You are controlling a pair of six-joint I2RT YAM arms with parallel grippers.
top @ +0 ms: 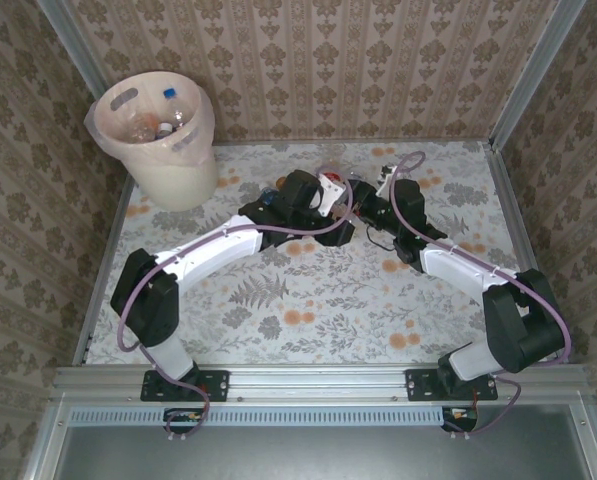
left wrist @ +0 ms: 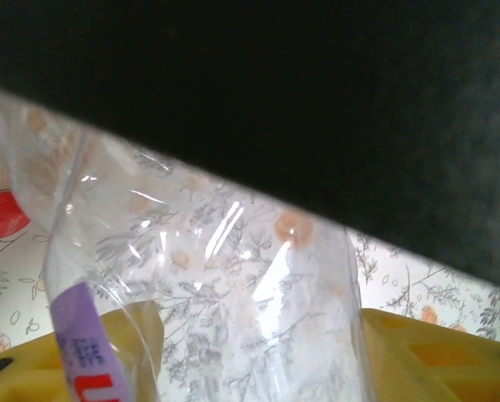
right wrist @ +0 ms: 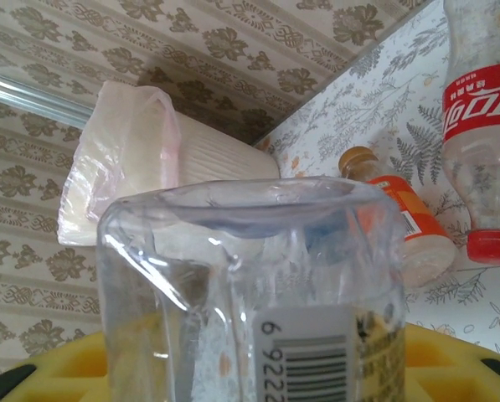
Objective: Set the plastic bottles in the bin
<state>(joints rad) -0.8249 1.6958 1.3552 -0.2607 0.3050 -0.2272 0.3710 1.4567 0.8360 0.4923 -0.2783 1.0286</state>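
Observation:
My left gripper (left wrist: 258,356) is shut on a clear plastic bottle (left wrist: 233,276) with a purple label; the bottle fills the gap between the yellow fingers (left wrist: 438,352). My right gripper (right wrist: 250,368) is shut on the same clear bottle (right wrist: 233,251), which also has a barcode label, its base pointing away from the camera. Both grippers meet over the middle of the table, left (top: 328,192) and right (top: 383,185). The cream bin (top: 163,150), lined with a bag, stands in the far left corner and holds several bottles (top: 168,115). It also shows in the right wrist view (right wrist: 199,159).
An orange-labelled bottle (right wrist: 404,222) and a red-labelled bottle with a red cap (right wrist: 484,126) lie on the floral table beyond the right gripper. A red cap (left wrist: 2,213) shows at the left of the left wrist view. Patterned walls (top: 328,60) enclose the table.

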